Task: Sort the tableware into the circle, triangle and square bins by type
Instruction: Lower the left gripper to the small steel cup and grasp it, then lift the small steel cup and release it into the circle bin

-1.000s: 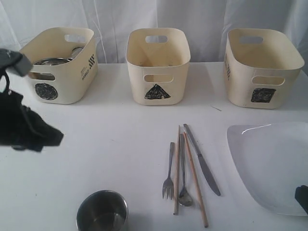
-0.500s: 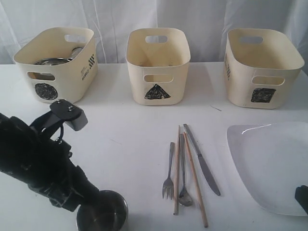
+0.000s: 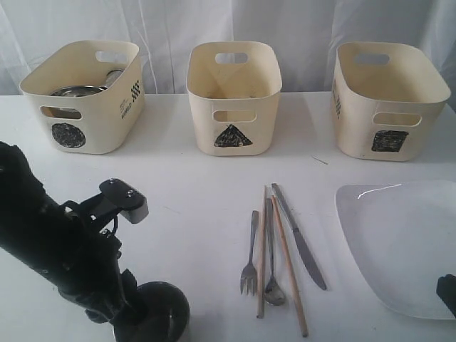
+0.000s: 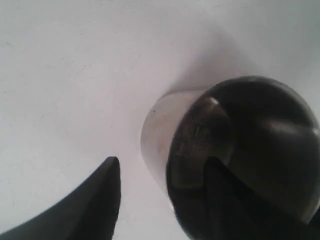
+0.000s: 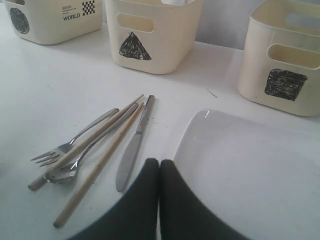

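Hidden partly behind left arm (image 3: 50,249), cropped by bottom edge at lower left: steel cup (image 3: 171,313). Cut off at right edge: white plate (image 3: 392,242). Half screened by circle bin (image 3: 92,107) wall: metal contents.

L tool (image 4: 162,161) now down astride steel cup (image 4: 156,131) rim, jaws wider.

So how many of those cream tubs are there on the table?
3, along the back: circle bin left, triangle bin middle, square bin right. None seems hidden.
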Controlling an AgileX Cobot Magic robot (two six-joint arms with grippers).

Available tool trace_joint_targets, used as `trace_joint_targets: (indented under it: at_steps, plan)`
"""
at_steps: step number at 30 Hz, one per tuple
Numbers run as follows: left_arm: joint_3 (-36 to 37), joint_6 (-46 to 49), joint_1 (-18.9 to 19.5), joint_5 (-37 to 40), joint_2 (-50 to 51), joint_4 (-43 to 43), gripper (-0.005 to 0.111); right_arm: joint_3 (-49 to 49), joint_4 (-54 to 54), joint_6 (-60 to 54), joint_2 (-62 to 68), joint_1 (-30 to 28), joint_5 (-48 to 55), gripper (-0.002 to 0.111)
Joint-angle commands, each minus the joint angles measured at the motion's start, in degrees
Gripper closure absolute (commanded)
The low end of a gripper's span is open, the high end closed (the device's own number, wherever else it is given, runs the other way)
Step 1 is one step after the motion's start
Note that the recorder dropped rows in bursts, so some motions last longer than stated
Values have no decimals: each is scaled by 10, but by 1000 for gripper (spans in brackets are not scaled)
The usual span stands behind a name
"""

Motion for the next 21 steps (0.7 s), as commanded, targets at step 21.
trace_joint_targets:
  at_steps: [21]
  plan:
    - [-462,-99,271,-193,103,120,106,3,1,0,-3,1,-1,108]
